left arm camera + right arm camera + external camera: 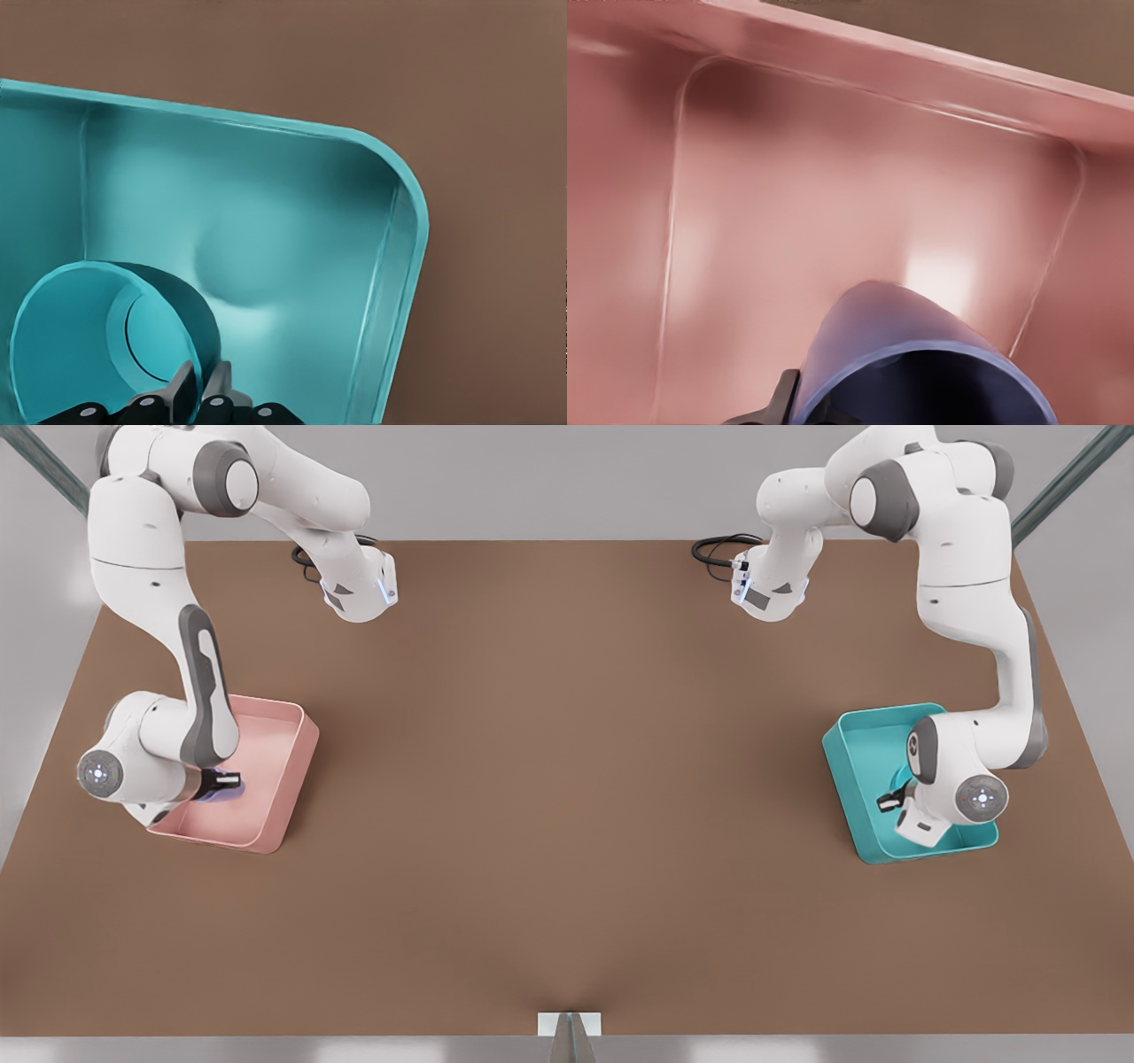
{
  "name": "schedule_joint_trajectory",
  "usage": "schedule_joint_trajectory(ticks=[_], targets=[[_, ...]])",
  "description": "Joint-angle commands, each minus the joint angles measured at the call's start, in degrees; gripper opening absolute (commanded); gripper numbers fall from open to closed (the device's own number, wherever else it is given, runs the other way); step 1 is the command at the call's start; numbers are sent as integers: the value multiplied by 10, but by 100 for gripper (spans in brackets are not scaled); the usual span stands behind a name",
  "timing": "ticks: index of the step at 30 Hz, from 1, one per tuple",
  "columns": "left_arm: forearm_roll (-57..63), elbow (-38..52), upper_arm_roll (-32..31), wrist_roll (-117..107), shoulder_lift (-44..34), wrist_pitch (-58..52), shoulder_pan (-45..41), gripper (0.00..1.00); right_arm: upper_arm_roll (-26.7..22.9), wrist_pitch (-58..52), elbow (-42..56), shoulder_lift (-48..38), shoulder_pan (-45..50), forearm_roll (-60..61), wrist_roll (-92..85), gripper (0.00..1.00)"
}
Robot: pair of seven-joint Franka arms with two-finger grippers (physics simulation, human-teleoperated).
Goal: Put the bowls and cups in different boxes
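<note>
A brown tabletop [567, 797] carries two trays; the pink box [282, 779] sits at the front view's left and the teal box [855, 779] at the front view's right, well apart; the right claw [226, 782] hangs inside the pink box, clamped on the wall of the lavender cup [921, 363], which it holds tilted above the box floor; the left claw [199, 390] hangs inside the teal box, pinching the rim of the teal bowl [80, 345], which is roughly upright.
</note>
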Motion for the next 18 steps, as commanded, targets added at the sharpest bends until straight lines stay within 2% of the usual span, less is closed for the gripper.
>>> schedule_joint_trajectory(ticks=[1, 2, 3, 5, 7, 9, 12, 14, 15, 16, 17, 18], targets=[[-1, 1, 0, 53, -2, 43, -1, 88, 1, 51, -1, 4, 0, -1, -75, 21], [-1, 3, 0, 54, -12, 30, -3, 100, 1, 51, 0, 11, 0, -1, -75, 54], [-1, 7, 0, 54, -31, -3, -12, 100, 1, 48, 0, 11, 0, -2, -78, 100], [2, 92, -12, 58, -84, -202, -28, 100, 2, 44, 0, 11, 0, -2, -79, 100], [-16, 202, -100, 55, -89, -366, -28, 100, 4, 21, 0, 3, 0, -1, -79, 100], [-86, 240, -122, 57, -139, -394, -50, 100, 7, -23, 1, -23, 4, -1, -79, 100], [-84, 246, -138, 61, -188, -440, -72, 100, 21, -91, 3, -71, 5, 8, -79, 100], [-82, 259, -136, 62, -203, -454, -72, 100, 45, -206, 28, -141, 11, 21, -70, 100], [-82, 263, -137, 62, -191, -449, -70, 100, 62, -293, 82, -162, 26, 22, -61, 100], [-85, 263, -136, 61, -190, -446, -69, 100, 84, -393, 163, -163, 61, 21, 25, 100], [-82, 263, -137, 62, -190, -448, -72, 100, 87, -433, 217, -160, 124, 15, 169, 100], [-81, 263, -138, 62, -191, -449, -74, 100, 87, -486, 270, -145, 141, 23, 241, 100]])
